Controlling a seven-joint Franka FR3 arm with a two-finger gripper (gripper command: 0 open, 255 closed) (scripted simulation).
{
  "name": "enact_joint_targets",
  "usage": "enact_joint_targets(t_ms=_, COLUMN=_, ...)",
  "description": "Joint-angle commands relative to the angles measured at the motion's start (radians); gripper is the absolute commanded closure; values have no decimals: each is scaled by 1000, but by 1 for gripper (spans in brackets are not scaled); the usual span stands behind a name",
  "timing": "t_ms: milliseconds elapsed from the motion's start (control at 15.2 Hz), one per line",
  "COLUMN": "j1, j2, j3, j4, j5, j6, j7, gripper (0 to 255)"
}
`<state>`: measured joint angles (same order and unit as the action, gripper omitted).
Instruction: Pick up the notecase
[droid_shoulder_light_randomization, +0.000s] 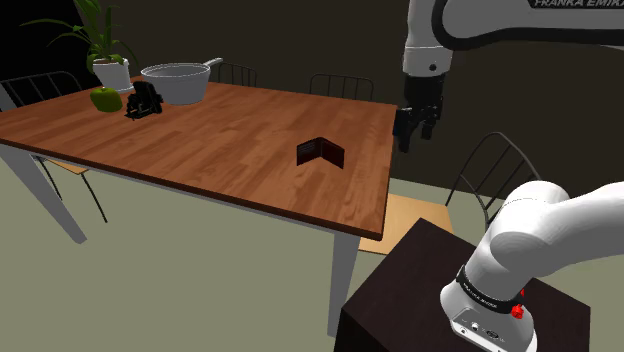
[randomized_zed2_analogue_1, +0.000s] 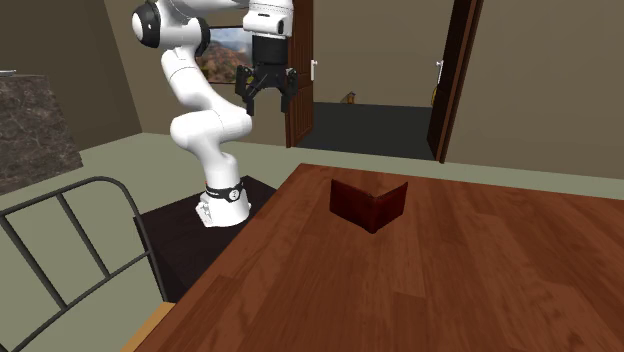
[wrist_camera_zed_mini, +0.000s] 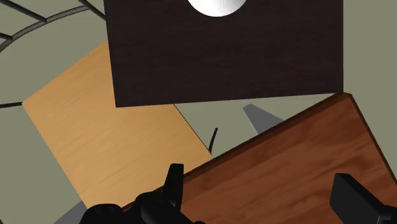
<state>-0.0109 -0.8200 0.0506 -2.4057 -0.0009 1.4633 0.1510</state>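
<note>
The notecase (droid_shoulder_light_randomization: 321, 153) is a dark brown wallet standing half open like a tent on the wooden table (droid_shoulder_light_randomization: 230, 130), near the end closest to the stand. In the second exterior view the notecase (randomized_zed2_analogue_1: 369, 203) stands with its fold toward the camera. My gripper (droid_shoulder_light_randomization: 415, 128) hangs open in the air beyond the table's corner, to the shoulder view's right of the notecase and well above it. From the second exterior view the gripper (randomized_zed2_analogue_1: 267, 95) is high behind the table. In the wrist view the gripper (wrist_camera_zed_mini: 261, 191) is over the table corner (wrist_camera_zed_mini: 305, 153), fingers apart, nothing between them.
At the table's far end sit a grey saucepan (droid_shoulder_light_randomization: 175, 82), a potted plant (droid_shoulder_light_randomization: 105, 45), a green apple (droid_shoulder_light_randomization: 106, 99) and a small black object (droid_shoulder_light_randomization: 144, 102). A chair with a wooden seat (droid_shoulder_light_randomization: 405, 215) stands between the table and the dark stand (droid_shoulder_light_randomization: 440, 290).
</note>
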Motion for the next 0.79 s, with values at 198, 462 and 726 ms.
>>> enact_joint_targets(t_ms=198, j1=-3, j2=102, j3=-7, j4=22, j5=-5, j6=91, j7=-13, gripper=0)
enact_joint_targets(t_ms=462, j1=-7, j2=245, j3=-15, j4=71, j5=-10, j6=199, j7=-29, gripper=0)
enact_joint_targets(t_ms=726, j1=-10, j2=392, j3=-22, j4=142, j5=-13, j6=289, j7=-44, gripper=0)
